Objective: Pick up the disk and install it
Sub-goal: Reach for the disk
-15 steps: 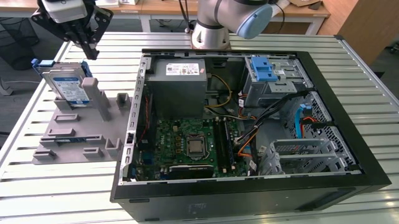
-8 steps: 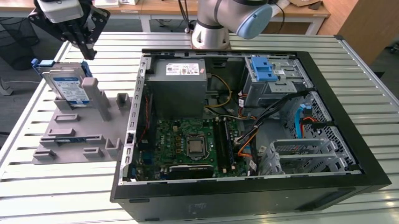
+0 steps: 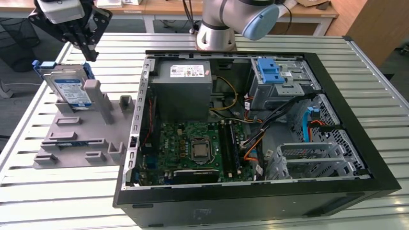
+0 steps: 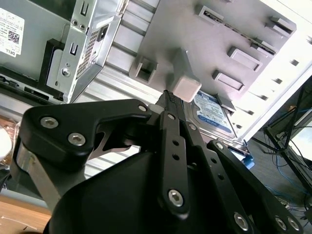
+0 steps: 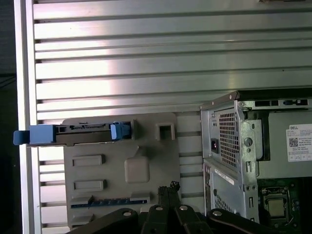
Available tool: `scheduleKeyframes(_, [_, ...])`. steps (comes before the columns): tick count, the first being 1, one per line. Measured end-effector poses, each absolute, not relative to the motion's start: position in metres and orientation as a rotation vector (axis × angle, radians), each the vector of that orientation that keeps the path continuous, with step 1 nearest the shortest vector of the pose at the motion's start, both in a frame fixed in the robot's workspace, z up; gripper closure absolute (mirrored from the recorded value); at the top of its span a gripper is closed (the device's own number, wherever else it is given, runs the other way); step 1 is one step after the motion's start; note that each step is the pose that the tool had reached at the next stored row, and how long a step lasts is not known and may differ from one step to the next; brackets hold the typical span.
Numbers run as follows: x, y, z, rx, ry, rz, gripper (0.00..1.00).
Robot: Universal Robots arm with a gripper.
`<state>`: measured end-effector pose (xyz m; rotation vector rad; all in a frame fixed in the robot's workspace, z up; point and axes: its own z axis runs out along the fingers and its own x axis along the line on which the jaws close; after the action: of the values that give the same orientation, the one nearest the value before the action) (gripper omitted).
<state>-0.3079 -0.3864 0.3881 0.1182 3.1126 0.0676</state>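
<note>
One slatted table [image 3: 64,201] carries an open computer case [image 3: 255,213] and, at the exterior view's left, a grey fixture [image 3: 76,148]. In it the disk [image 3: 72,88] stands on edge. The pincer [image 3: 91,56], fingers together and empty, hangs just above the disk's upper edge, slightly toward the case.

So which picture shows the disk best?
The exterior view: the disk stands upright in the grey holder, label facing the camera. The first wrist view sees its thin edge; the second wrist view, part of its label.
</note>
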Motion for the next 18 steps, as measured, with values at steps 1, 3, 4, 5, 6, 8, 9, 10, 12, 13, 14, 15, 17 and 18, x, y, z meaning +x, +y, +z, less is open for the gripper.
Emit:
scheduleKeyframes(1, [-0.308, -0.386, 0.388, 0.118, 3.113, 0.068, 0.89])
scheduleKeyframes(3, [-0.310, -0.386, 0.388, 0.118, 3.112, 0.068, 0.89])
scheduleKeyframes(4, [-0.310, -0.386, 0.388, 0.118, 3.112, 0.068, 0.89])
scheduleKeyframes(5, [-0.311, -0.386, 0.388, 0.118, 3.112, 0.068, 0.89])
scheduleKeyframes(6, [-0.311, -0.386, 0.388, 0.118, 3.113, 0.068, 0.89])
scheduleKeyframes(8, [-0.312, -0.386, 0.388, 0.118, 3.113, 0.068, 0.89])
scheduleKeyframes(9, [-0.313, -0.386, 0.388, 0.118, 3.113, 0.068, 0.89])
scheduleKeyframes(10, [-0.314, -0.386, 0.388, 0.118, 3.113, 0.068, 0.89])
scheduleKeyframes(12, [-0.315, -0.386, 0.388, 0.118, 3.113, 0.068, 0.89])
scheduleKeyframes(13, [-0.316, -0.386, 0.388, 0.118, 3.113, 0.068, 0.89])
scheduleKeyframes(14, [-0.316, -0.386, 0.388, 0.118, 3.113, 0.068, 0.89])
scheduleKeyframes(15, [-0.317, -0.386, 0.388, 0.118, 3.113, 0.068, 0.89])
scheduleKeyframes(17, [-0.318, -0.386, 0.388, 0.118, 3.112, 0.068, 0.89])
scheduleKeyframes(18, [-0.319, -0.386, 0.388, 0.118, 3.112, 0.068, 0.89])
